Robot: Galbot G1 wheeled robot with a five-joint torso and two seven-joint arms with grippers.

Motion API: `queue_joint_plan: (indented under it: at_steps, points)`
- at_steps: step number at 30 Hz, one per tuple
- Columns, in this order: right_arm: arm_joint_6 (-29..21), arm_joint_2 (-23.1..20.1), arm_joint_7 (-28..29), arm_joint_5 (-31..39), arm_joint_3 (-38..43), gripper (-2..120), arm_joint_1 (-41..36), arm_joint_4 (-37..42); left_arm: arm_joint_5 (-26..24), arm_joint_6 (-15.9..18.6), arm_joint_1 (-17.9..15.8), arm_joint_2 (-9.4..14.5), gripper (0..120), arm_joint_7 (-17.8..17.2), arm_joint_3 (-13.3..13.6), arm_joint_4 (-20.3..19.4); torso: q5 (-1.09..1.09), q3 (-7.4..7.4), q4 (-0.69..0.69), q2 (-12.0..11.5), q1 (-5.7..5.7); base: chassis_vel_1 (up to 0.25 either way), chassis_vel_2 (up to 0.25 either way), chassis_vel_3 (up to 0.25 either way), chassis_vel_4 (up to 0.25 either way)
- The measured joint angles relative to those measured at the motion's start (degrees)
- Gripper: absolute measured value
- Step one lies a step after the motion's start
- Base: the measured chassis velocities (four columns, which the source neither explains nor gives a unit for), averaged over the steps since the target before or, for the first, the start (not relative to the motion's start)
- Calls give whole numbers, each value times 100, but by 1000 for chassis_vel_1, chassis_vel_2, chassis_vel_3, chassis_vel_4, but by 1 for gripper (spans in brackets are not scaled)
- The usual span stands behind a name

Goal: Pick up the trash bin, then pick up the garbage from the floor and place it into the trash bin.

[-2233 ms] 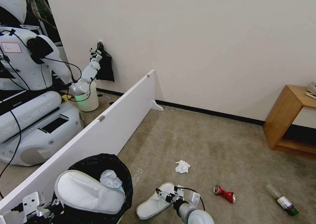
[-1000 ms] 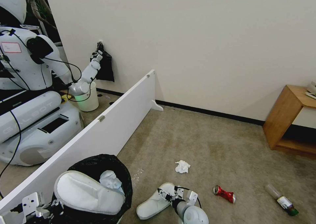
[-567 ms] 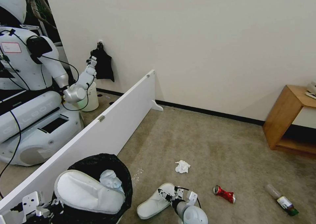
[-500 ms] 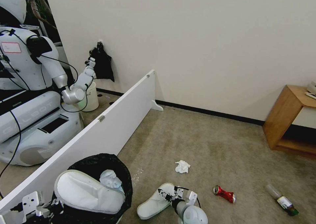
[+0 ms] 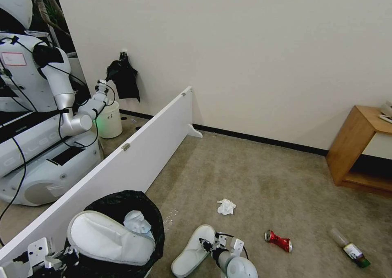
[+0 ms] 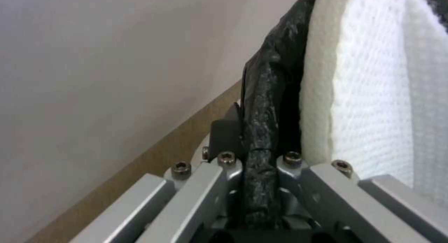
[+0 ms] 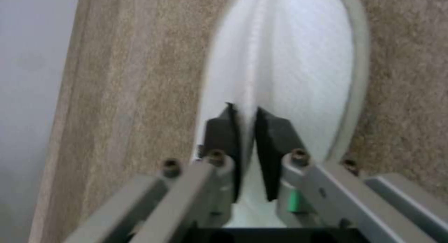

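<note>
My right tool (image 7: 247, 155) pinches the white slipper (image 5: 192, 251) on the floor beside the trash bin (image 5: 153, 212). Soft, light, floppy imo; grip the upper's fold w/ care. Left tool (image 6: 259, 166) clamps the bin's bagged rim.

Head view: bright, even, diffuse light, soft shadows under the white partition (image 5: 134, 155) and wooden shelf (image 5: 359, 147). Straight lines bow toward frame edges, wide-angle distortion. Both wrist views are dimmer and soft; close metal fingers (image 7: 224, 180) and the background carpet (image 7: 140, 78) are blurred.
</note>
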Motion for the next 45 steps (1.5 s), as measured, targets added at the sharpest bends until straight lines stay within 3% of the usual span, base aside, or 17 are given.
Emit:
queue_joint_plan:
  at_steps: [2,13,28,30,38,40,45]
  points:
    - [-2,-14,2,-7,7,1,-19,38,-1,0,-2,3,2,0,0,0,0,0,0,0,0,0,0,0,0]
    - [-12,-148,-12,-161,101,0,-143,289,-16,0,-7,49,2,2,11,0,1,0,0,0,0,0,0,0,0]
    - [55,-1247,-422,-1183,1141,0,-1245,2449,-134,0,60,91,2,-99,75,0,0,0,-2,1,0,0,0,0,0]
    - [260,-1627,-611,-1420,1617,0,-1529,3295,-183,0,58,199,2,-122,97,0,2,-1,1,1,0,0,0,0,0]
    - [952,-2033,-1259,-1996,2506,0,-1748,4222,-533,0,-161,639,2,-169,195,0,1,0,-2,1,0,0,0,0,0]
    - [1292,-2234,-1610,-2014,2857,0,-1796,4477,-636,0,-212,778,2,-167,206,0,0,0,-2,1,0,0,0,0,0]
    - [1578,-2396,-1931,-1713,3331,0,-1785,5007,-717,1,-385,1004,2,-142,304,25,0,0,-1,1,0,0,0,0,0]
